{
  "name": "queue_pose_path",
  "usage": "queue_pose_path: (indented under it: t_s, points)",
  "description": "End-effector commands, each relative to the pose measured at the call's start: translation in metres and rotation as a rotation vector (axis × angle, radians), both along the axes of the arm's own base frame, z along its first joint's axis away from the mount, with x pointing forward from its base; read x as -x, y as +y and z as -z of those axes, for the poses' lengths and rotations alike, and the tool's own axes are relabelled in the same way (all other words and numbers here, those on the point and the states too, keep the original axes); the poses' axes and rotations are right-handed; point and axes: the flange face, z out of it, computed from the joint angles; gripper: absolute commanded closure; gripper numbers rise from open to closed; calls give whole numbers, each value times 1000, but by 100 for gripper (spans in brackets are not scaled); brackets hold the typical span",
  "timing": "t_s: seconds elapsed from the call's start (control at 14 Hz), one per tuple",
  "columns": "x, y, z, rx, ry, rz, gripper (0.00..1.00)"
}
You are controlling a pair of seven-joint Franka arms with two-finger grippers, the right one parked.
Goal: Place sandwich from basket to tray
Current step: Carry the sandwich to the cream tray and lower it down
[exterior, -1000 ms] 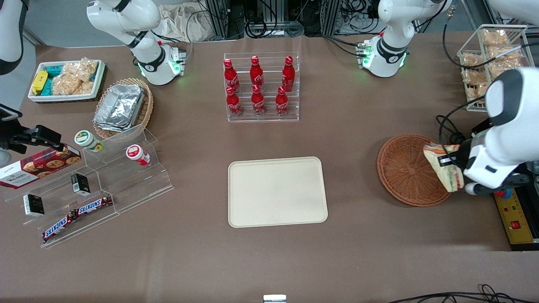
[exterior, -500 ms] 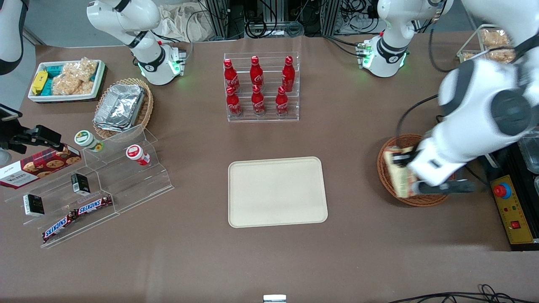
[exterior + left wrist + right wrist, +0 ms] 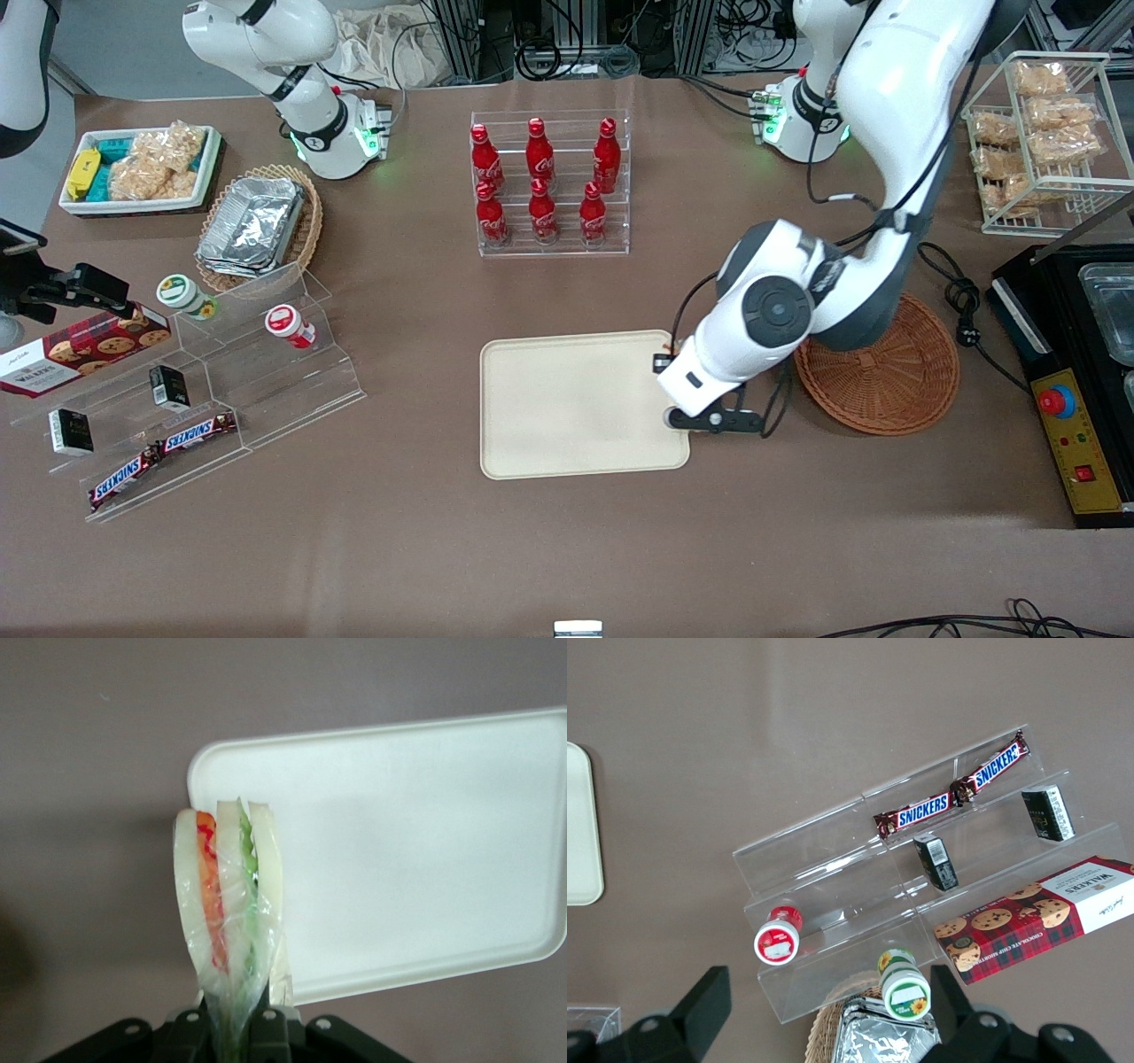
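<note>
My left gripper [image 3: 678, 374] hangs over the edge of the cream tray [image 3: 567, 408] that is nearest the basket. In the left wrist view the gripper [image 3: 237, 1029] is shut on the narrow end of the wrapped sandwich [image 3: 229, 904]. The sandwich's white bread with orange-red and green layers hangs above the tray's corner [image 3: 425, 842] and the brown table. In the front view the sandwich is hidden under the wrist. The round reddish-brown basket [image 3: 895, 390] lies beside the tray, toward the working arm's end, with nothing in it.
A clear rack of red cola bottles [image 3: 549, 186] stands farther from the camera than the tray. Acrylic steps with snacks [image 3: 204, 390], a tan basket of foil containers [image 3: 257, 226] and a white bin [image 3: 137, 168] lie toward the parked arm's end. A wire rack of snack bags [image 3: 1036, 133] and a black control box [image 3: 1076, 425] lie past the basket.
My gripper has carried the sandwich from over the basket sideways to the tray's near edge. The basket now shows for the most part and is empty.
</note>
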Motion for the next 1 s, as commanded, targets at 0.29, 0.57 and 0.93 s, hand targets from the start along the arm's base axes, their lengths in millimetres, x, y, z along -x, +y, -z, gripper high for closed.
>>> queue_pose_path:
  t_s: [0.29,0.57,0.93]
  points:
    - [-5,-18,88,-4,9,-4,2]
    - [-6,-12,60,-24,14,-53,1]
    - [-20,64,-81,-63,-21,-136,1]
